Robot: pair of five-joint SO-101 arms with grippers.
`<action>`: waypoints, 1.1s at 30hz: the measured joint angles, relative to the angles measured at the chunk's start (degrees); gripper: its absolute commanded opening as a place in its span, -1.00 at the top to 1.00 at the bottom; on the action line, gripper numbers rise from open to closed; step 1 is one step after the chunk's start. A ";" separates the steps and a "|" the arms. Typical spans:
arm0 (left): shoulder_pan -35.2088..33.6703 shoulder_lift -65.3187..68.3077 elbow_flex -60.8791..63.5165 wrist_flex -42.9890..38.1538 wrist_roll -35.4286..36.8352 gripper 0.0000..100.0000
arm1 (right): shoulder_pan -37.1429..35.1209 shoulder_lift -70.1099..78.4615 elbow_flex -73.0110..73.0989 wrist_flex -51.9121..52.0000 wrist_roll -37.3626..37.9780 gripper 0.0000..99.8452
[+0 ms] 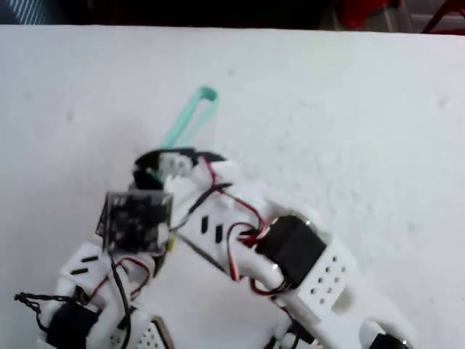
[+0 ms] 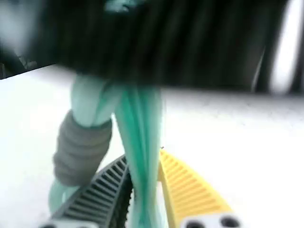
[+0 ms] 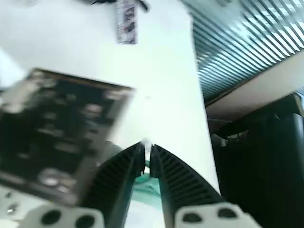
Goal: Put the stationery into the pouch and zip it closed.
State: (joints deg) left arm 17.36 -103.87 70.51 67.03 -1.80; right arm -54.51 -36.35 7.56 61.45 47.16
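My left fingers (image 2: 144, 159) clenched the teal pouch (image 1: 182, 123), its far end out over the counter (image 1: 349, 109). My right fingers (image 3: 147, 154) were pinched nearly together just above it. I saw no stationery left out, so zipping the pouch remained.

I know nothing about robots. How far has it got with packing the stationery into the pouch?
Late on. Done: no stationery looks left out on the table. In hand: the left pincer is shut on the teal pouch, whose far end sticks out over the white table; the right pincer, nearly shut, sits at the same spot. Left: zipping the pouch closed.
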 measured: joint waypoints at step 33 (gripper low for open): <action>0.09 0.00 0.00 0.00 -1.49 0.86 | -3.16 -0.53 -8.35 17.85 -4.22 0.36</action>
State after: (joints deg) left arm 17.45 -103.87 70.51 67.03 -3.30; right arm -57.67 -36.88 -0.79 79.30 42.95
